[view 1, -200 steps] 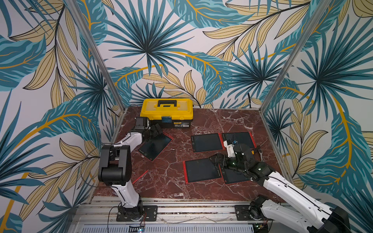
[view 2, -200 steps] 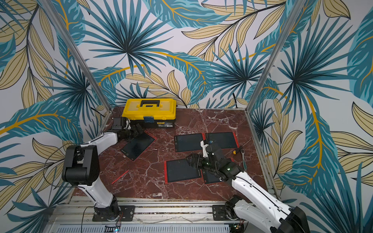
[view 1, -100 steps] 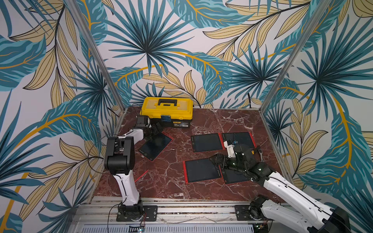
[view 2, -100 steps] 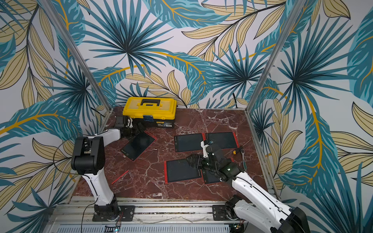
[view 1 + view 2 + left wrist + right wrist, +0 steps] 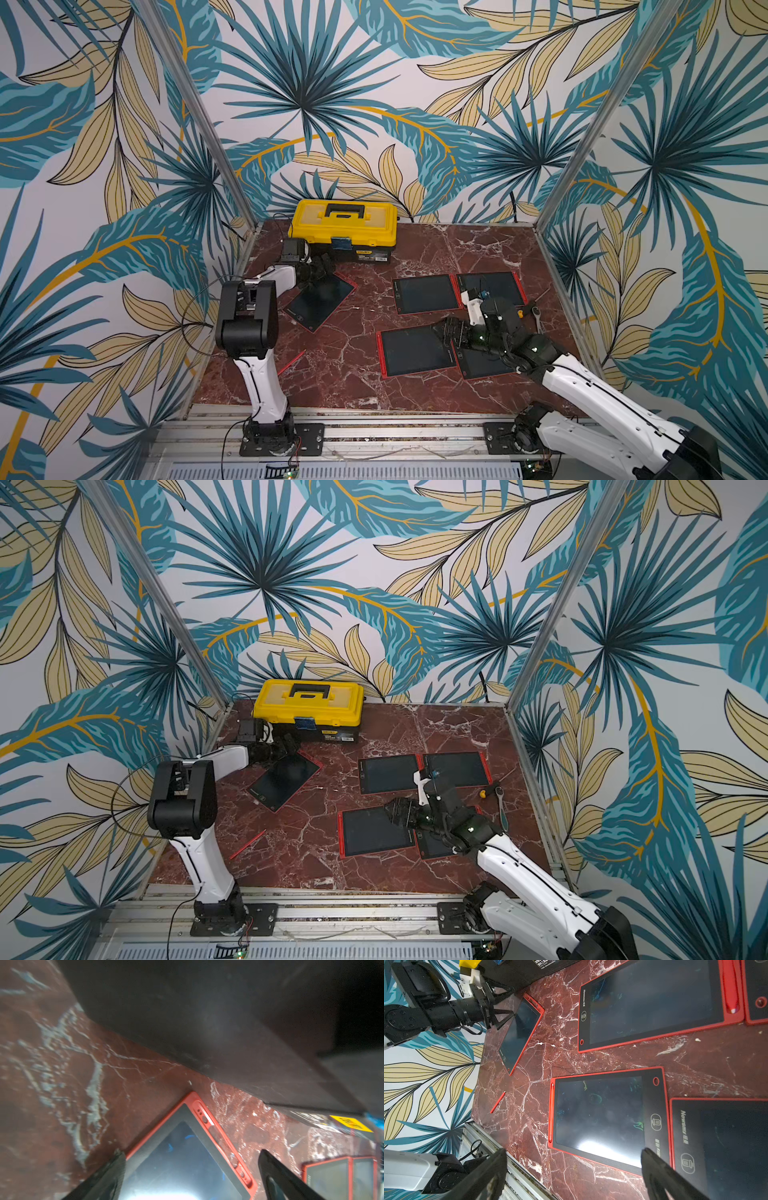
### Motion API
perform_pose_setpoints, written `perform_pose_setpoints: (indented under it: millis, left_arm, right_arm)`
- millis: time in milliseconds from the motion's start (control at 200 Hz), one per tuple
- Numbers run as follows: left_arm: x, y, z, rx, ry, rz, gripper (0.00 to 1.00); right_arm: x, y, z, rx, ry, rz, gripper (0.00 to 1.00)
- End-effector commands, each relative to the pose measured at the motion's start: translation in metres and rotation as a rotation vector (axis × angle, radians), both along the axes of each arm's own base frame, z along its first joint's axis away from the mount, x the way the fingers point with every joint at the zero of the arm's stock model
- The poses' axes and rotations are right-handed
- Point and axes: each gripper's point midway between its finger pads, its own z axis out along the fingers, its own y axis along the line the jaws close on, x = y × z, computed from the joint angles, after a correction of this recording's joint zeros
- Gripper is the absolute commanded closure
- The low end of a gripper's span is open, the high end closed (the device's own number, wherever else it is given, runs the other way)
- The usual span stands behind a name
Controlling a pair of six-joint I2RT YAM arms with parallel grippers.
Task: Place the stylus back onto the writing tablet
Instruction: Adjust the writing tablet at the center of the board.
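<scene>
Both top views: thin red stylus loose on red marble counter, lower left, apart from every tablet. Right jaws wide, holding nothing, over red-framed black writing tablets, centre right. Left jaws wide, at tilted tablet's far corner. Yellow plastic toolbox behind.

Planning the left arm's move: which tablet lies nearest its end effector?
The skewed tablet by the yellow toolbox, its corner at the left end effector; the other four tablets cluster apart.
</scene>
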Motion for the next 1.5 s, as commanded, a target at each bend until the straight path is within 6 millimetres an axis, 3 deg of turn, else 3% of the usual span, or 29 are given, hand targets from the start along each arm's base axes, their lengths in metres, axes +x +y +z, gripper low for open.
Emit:
perform_pose_setpoints:
  millis: [0, 335, 886, 1202, 1492]
  left_arm:
    - [0.017, 0.016, 0.02, 0.061, -0.067, 0.024, 0.0]
    - [0.016, 0.014, 0.01, 0.038, -0.022, 0.027, 0.0]
    - [-0.008, -0.039, -0.005, -0.088, 0.017, -0.167, 0.0]
    - [-0.039, -0.082, -0.009, -0.09, 0.06, -0.274, 0.03]
    - [-0.083, -0.101, -0.019, -0.092, 0.118, -0.31, 0.04]
  right_arm:
    - [-0.004, -0.003, -0.009, -0.01, 0.013, -0.011, 0.0]
    - [-0.003, -0.002, -0.006, 0.003, 0.011, -0.011, 0.0]
    - [-0.006, -0.001, -0.007, 0.019, 0.019, -0.01, 0.0]
    - [-0.008, -0.001, -0.009, 0.025, 0.024, -0.01, 0.01]
    - [-0.01, -0.002, -0.01, 0.025, 0.024, -0.005, 0.0]
